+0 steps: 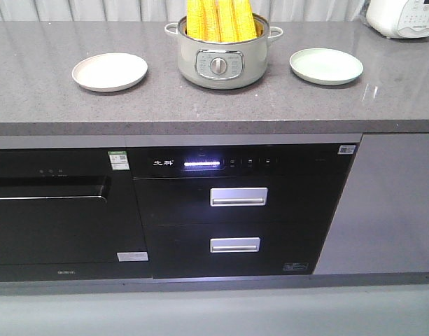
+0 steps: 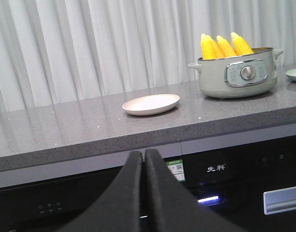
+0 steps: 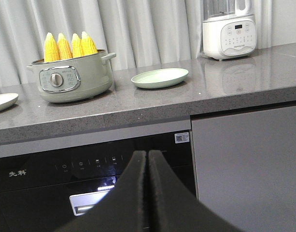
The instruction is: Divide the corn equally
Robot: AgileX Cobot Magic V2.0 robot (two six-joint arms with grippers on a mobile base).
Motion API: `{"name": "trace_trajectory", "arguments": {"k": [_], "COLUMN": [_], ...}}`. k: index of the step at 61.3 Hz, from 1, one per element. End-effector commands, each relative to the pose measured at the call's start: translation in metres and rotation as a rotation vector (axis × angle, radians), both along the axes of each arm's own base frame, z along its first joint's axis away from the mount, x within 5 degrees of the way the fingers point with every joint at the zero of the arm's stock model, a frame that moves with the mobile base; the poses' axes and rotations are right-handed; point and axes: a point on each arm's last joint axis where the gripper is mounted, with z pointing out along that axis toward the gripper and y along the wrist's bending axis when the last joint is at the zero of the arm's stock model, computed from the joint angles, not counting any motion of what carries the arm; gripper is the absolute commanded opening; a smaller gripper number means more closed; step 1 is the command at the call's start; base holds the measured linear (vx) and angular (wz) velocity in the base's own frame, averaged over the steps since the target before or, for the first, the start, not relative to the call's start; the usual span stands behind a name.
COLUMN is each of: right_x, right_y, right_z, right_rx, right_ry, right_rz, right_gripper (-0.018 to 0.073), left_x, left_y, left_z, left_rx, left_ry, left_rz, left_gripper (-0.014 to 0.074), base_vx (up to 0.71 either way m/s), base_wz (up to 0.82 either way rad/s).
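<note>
Several cobs of yellow corn stand upright in a pale green pot at the middle of the grey counter. The corn shows at the upper right of the left wrist view, and the corn at the upper left of the right wrist view. A cream plate lies left of the pot, a green plate right of it. My left gripper is shut and empty, just above counter height in front of the cabinets. My right gripper is likewise shut on nothing, just above counter height. Neither arm appears in the front view.
A white appliance stands at the counter's back right, its corner also in the front view. Black built-in appliances with silver drawer handles sit under the counter edge. White curtains hang behind.
</note>
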Motion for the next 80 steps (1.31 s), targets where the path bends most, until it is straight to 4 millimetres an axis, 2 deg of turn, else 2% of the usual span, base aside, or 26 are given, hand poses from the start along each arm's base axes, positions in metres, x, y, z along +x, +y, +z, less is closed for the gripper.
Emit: {"name": "trace_trajectory", "arguments": {"k": [1,80], "right_x": [0.0005,0.0005], "right_y": [-0.0002,-0.0002], "right_z": [0.0044,0.0044], "right_rx": [-0.016,-0.016], "right_ry": [-0.066,-0.066], "right_rz": [-0.005,-0.005], "right_gripper": [-0.0004,-0.0004], "left_x": [-0.0022,-0.0022], "left_y": [0.002,0.002], "left_z": [0.0065,0.0065], "left_rx": [-0.01,-0.01], "left_ry": [-0.086,-0.086], "left_rz": [0.021,0.021], "left_gripper": [-0.0007,-0.0007], "base_vx": [0.12,0.1], "base_wz": [-0.01,-0.02]}}
